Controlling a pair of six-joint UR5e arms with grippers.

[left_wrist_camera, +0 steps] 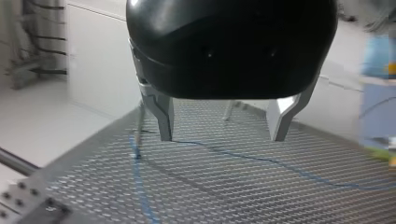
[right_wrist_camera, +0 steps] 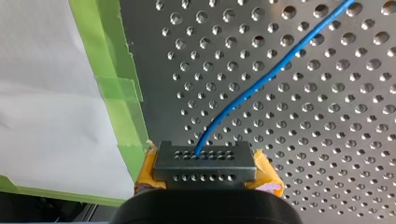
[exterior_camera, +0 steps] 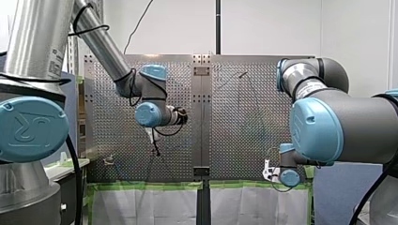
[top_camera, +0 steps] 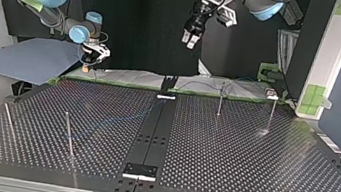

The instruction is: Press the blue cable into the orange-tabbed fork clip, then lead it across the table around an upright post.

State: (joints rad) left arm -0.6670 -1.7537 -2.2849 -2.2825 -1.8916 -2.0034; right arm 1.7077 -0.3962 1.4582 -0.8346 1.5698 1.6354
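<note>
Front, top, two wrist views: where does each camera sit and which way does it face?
Front: behind and above the arms, looking over the perforated table; my left arm at its left, my right arm at its right.
Top: across the table, facing the arms; sides crossed: my left gripper hangs right of my right gripper.
Left wrist: looks along my open left gripper at the blue cable.
Right wrist: looks along my right gripper at the perforated table.
Shared: both wrist views show the blue cable.
</note>
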